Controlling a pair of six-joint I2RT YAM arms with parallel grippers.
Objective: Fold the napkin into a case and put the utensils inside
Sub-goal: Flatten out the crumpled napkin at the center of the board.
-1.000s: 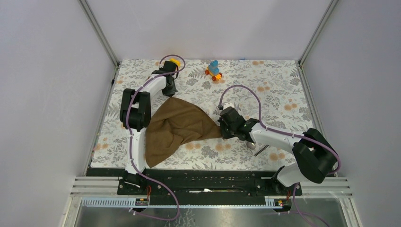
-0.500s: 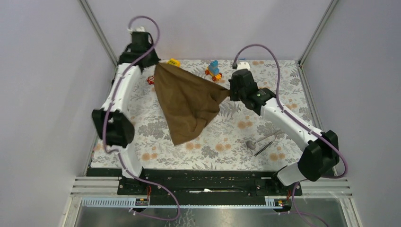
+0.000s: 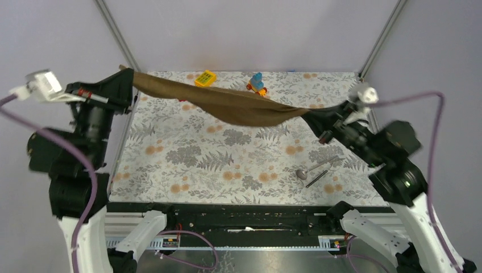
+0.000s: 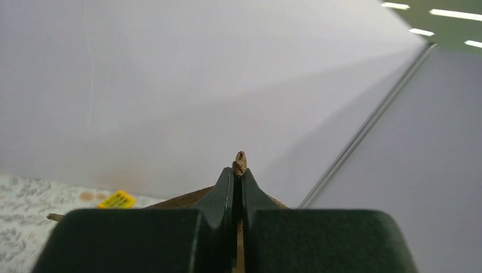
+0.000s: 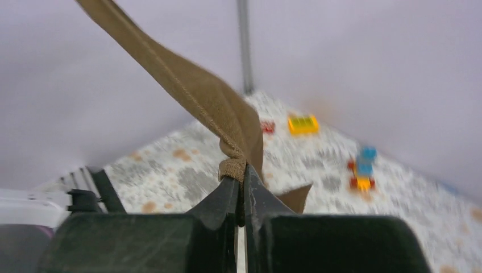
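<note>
Over the desk (image 3: 170, 170), the napkin (image 3: 239, 108), drooping moments ago, now hangs stretched left to right, a corner pinched in the left end effector (image 3: 127, 78) and the right end effector (image 3: 311, 113), likely ready for spreading flat. The utensils (image 3: 302, 173) lie near right.

The left pincer (image 4: 239, 174) is hiding nearly all the napkin (image 4: 240, 162) in its wrist view, only a tip peeking out. In the right wrist view the toy blocks (image 5: 302, 123) are showing blurred and the napkin is running off the top.
</note>
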